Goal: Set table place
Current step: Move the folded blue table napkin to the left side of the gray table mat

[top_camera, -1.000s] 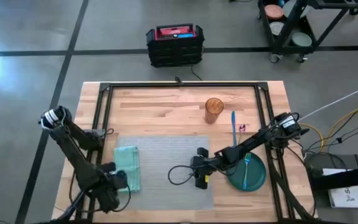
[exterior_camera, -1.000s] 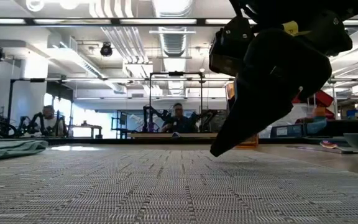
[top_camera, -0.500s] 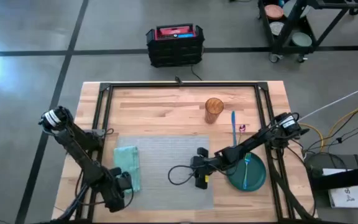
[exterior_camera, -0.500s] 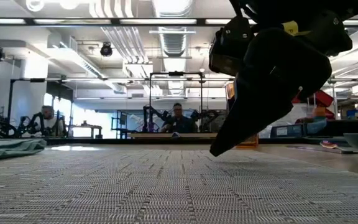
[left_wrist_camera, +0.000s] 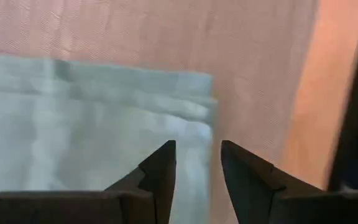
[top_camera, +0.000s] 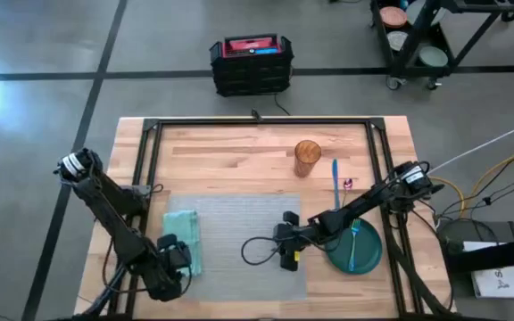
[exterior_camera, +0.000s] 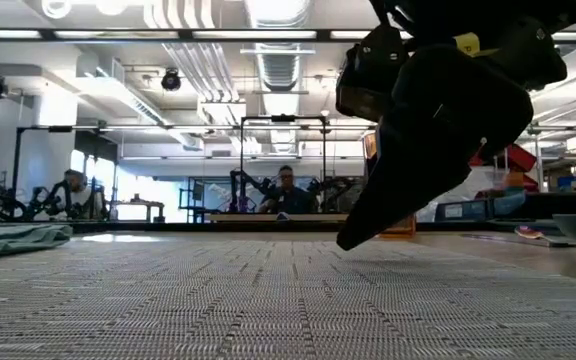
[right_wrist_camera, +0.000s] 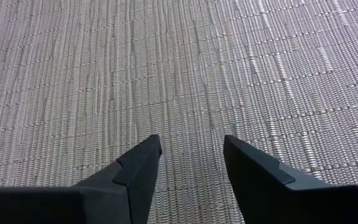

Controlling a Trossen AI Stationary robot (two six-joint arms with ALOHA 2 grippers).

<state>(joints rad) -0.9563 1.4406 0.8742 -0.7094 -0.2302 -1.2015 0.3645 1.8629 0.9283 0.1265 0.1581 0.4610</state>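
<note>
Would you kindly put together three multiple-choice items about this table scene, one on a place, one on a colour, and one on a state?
1. Where does the fork lie?
A. on the green plate
B. on the napkin
C. in the cup

2. What colour is the napkin?
A. red
B. light teal
C. black

3. How is the right gripper?
A. shut on the fork
B. open and empty over the placemat
C. shut on the cup

Answers:
1 A: the blue fork rests on the plate.
2 B: the napkin on the placemat is light teal.
3 B: the right gripper shows parted fingers with only weave between them.
</note>
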